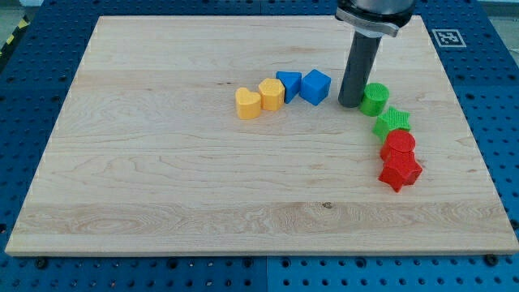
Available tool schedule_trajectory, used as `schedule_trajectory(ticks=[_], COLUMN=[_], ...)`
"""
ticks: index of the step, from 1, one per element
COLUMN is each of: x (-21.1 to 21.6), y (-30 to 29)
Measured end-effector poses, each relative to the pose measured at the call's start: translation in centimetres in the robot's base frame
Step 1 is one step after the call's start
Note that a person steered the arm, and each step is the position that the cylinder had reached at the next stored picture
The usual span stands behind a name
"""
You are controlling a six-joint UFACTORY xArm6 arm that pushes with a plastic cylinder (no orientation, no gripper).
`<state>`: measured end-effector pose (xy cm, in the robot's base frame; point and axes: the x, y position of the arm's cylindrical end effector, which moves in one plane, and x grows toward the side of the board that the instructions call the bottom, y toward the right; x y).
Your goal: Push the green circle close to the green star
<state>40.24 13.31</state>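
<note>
We work over a pale wooden board (162,162) that rests on a blue perforated table (495,97). Furthest toward the view's left of the blocks sits a yellow heart (248,104), with a yellow hexagon (272,94) touching it on the right. Next comes a blue block (288,84) whose shape we cannot make out for sure, and just beside it a blue cube (315,86); the four form a short rising row.

To the right of the blue cube our rod stands upright, and my tip (350,104) rests on the board between the cube and the green circle (375,99), just beside the circle's left side; whether it touches we cannot tell. We carry no fingers, only this rod, so nothing is gripped.

Below and slightly right of the circle lies the green star (392,122), very near it or touching. Under the star a red circle (399,145) and a red star (401,172) follow in a downward chain.
</note>
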Motion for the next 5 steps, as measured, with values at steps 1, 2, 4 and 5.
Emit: schedule_trajectory(ticks=[1,2,4,5], x=[-0.7,-2.8,-2.2,-1.5], y=[0.0,-0.5,0.4,0.4])
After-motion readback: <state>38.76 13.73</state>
